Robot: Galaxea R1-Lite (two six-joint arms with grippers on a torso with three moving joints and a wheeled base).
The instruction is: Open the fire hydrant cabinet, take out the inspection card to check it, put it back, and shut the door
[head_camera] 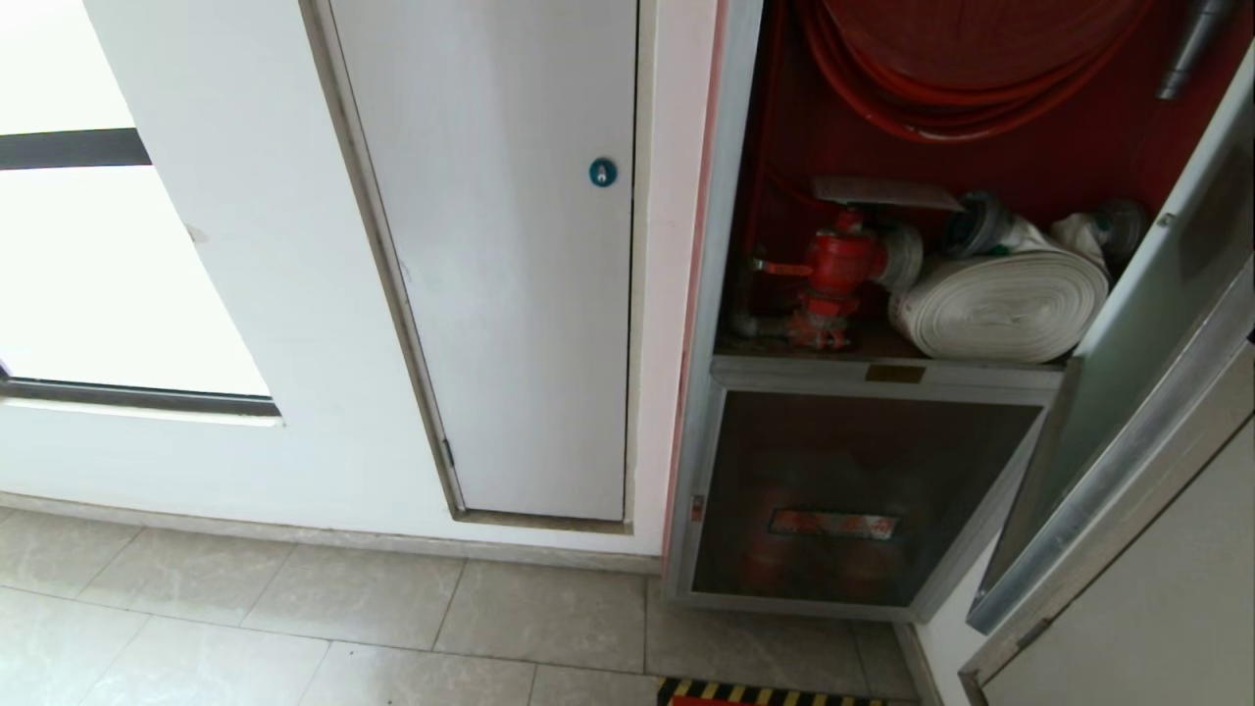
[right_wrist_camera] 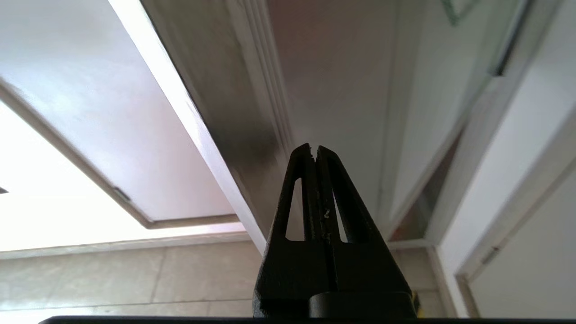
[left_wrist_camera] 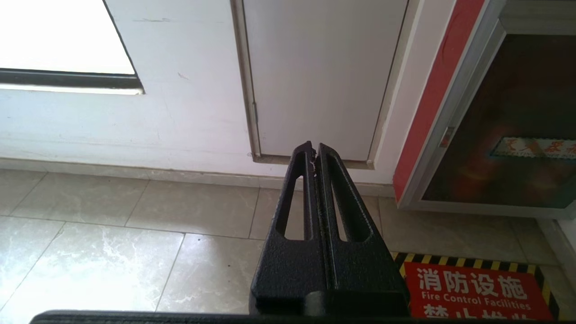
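The fire hydrant cabinet [head_camera: 721,294] stands open, its red inside showing. The door [head_camera: 1128,392], tinted glass in a silver frame, is swung out at the right. Inside, the inspection card [head_camera: 882,192] lies flat above the red valve [head_camera: 833,270], beside a rolled white hose [head_camera: 1000,304]. Neither arm shows in the head view. My right gripper [right_wrist_camera: 314,147] is shut and empty, pointing up close along the door's silver frame [right_wrist_camera: 252,112]. My left gripper [left_wrist_camera: 314,146] is shut and empty, parked low and aimed at the foot of the wall.
A white panel with a blue lock [head_camera: 602,173] is left of the cabinet. Below the crossbar with its brass plate [head_camera: 894,373] is a smaller glass door with a red strip label [head_camera: 833,525]. A red floor sign [left_wrist_camera: 472,292] lies in front. A red hose reel [head_camera: 980,69] hangs above.
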